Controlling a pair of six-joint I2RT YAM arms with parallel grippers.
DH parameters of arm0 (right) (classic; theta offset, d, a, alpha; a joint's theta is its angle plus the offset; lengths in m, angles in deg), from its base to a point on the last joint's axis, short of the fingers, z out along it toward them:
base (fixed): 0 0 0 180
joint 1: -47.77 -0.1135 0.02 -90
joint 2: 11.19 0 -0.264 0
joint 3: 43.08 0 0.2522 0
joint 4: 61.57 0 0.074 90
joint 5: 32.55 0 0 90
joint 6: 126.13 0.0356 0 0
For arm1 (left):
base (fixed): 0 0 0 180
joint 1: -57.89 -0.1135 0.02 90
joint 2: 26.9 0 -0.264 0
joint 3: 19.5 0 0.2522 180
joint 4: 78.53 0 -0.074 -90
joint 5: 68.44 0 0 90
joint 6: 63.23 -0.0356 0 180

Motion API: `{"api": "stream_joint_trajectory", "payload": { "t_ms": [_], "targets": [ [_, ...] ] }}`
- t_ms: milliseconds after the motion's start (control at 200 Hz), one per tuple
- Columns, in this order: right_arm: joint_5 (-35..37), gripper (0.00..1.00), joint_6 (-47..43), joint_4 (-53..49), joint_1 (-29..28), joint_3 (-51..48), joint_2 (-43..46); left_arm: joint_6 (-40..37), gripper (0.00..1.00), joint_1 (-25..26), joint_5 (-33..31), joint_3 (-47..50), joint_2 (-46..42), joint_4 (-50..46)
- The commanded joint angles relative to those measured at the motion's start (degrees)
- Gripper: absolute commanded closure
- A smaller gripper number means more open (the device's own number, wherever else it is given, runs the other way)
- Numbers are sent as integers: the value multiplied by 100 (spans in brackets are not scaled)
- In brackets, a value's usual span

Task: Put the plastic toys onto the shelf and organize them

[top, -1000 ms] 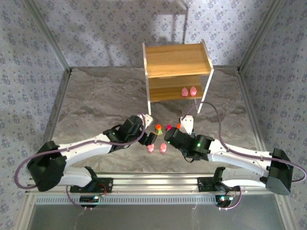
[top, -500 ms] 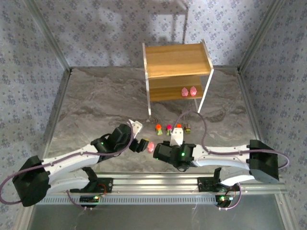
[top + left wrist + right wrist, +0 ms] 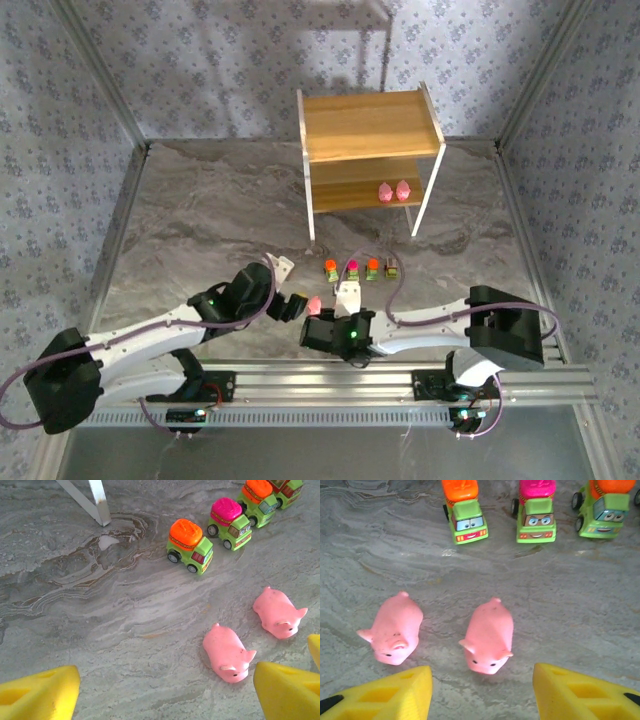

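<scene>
Left gripper: fingers open, empty. Right gripper: fingers open, empty, just below two pink pigs lying mid-frame on the table. Toy trucks line the frame's top edge. Shelf, upper centre, carries two pink toys on its lower tier

No legible text, labels, brands or numbers. Green plastic toy trucks: painted cartoon faces on fronts, no lettering.

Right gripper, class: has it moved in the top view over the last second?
Yes. The right gripper has drawn back and to the left, ending farther from the shelf.
</scene>
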Motion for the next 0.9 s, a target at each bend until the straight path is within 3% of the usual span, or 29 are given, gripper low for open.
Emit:
{"api": "stream_joint_trajectory", "payload": {
  "t_ms": [0, 590, 895],
  "targets": [
    [74, 43, 487, -151, -79, 197, -201, 33, 10, 7, 46, -134, 39, 103],
    [469, 43, 1387, -586, -240, 521, -937, 32, 11, 7, 1, -165, 109, 85],
    [392, 43, 1284, -436, -64, 440, -1009, 24, 11, 7, 7, -193, 162, 103]
  ]
}}
